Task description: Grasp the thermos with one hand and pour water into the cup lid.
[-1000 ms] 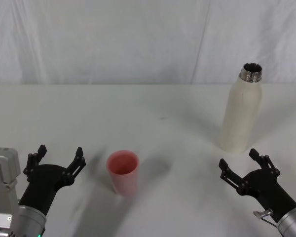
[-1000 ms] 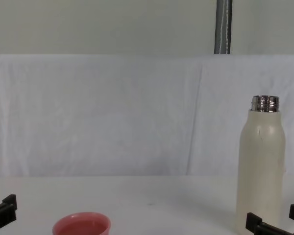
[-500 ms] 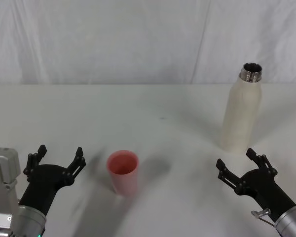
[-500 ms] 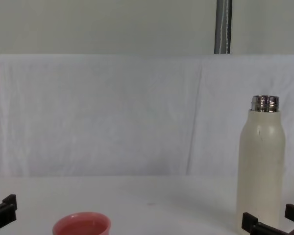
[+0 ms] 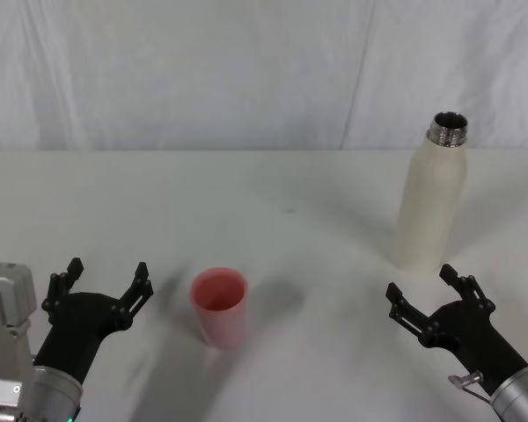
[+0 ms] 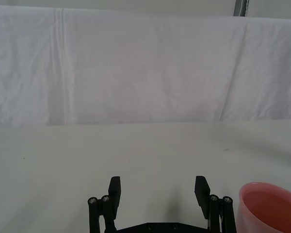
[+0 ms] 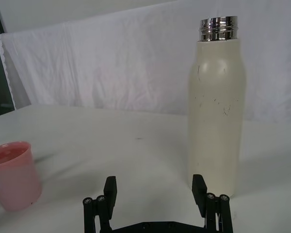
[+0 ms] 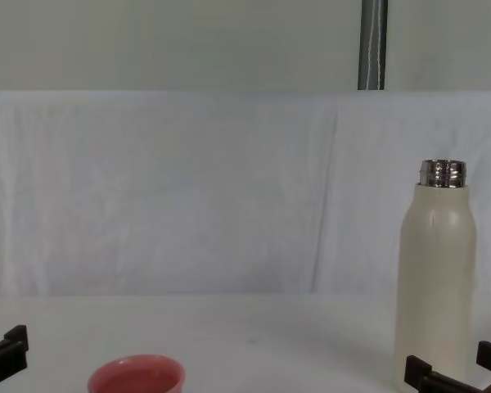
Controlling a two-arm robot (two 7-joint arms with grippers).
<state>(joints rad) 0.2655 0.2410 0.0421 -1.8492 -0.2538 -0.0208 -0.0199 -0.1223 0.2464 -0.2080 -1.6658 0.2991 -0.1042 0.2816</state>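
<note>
The thermos [image 5: 431,204] stands upright at the right of the table, cream-white with an uncapped steel neck; it rises ahead in the right wrist view [image 7: 217,107] and at the right of the chest view [image 8: 436,282]. The pink cup lid [image 5: 219,306] sits upright left of centre, its rim low in the chest view [image 8: 137,377]. My right gripper [image 5: 421,297] is open just in front of the thermos, not touching it, with nothing between its fingers [image 7: 110,190]. Left of the cup lid [image 6: 270,208], my left gripper [image 5: 106,280] is open and empty.
A white cloth hangs as a backdrop behind the table. A small dark speck [image 5: 289,210] lies on the bare table top. Bare table top stretches between the cup lid and the thermos.
My right gripper has crept slightly left and toward the thermos over the last second. The left arm, the cup lid and the thermos have stayed put.
</note>
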